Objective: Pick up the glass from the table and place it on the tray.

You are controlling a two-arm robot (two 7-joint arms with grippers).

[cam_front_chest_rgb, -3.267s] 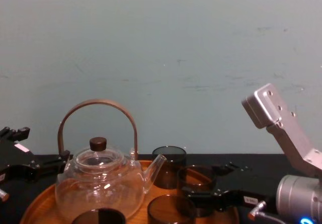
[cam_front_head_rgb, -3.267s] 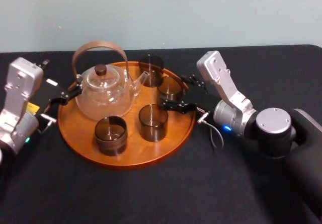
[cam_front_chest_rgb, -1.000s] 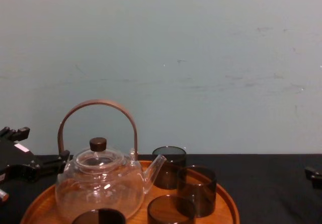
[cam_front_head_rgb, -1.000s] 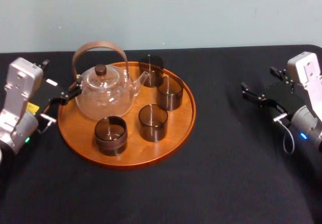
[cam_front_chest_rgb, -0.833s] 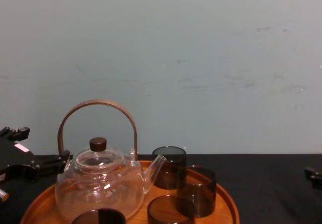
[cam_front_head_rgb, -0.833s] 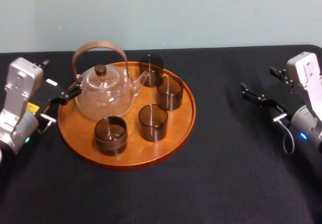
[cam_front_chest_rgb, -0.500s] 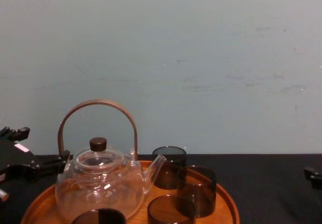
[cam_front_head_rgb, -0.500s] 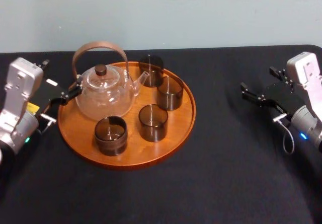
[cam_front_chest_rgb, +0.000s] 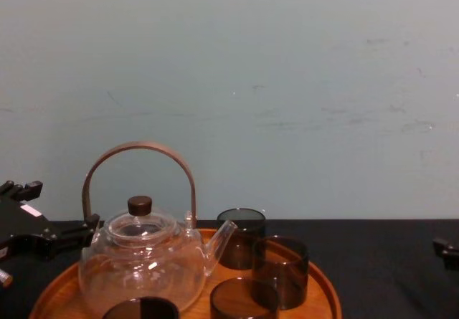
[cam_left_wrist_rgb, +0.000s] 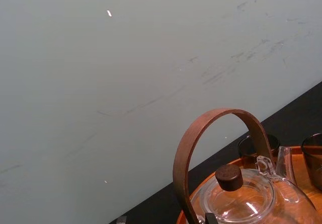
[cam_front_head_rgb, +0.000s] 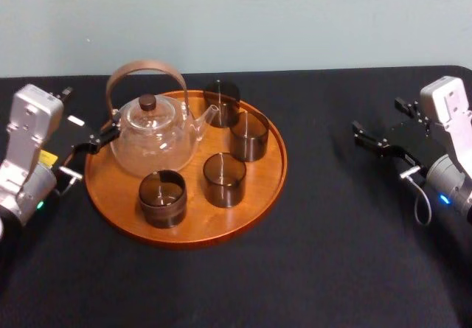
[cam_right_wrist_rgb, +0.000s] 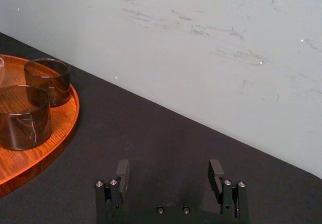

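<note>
The glass (cam_front_head_rgb: 249,135) stands on the tray (cam_front_head_rgb: 265,188), well ahead of the spread, empty jaws of the right gripper (cam_right_wrist_rgb: 168,166), so the main risk seems to be the left gripper (cam_front_head_rgb: 92,141), parked just beside the teapot (cam_front_head_rgb: 156,140), bumping it if it moves.

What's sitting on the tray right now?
The tray holds a clear teapot and four upright dark glasses: back glass behind the spout, right glass beside it, middle glass and front glass nearer the robot. The teapot covers part of the tray's far-left rim.
</note>
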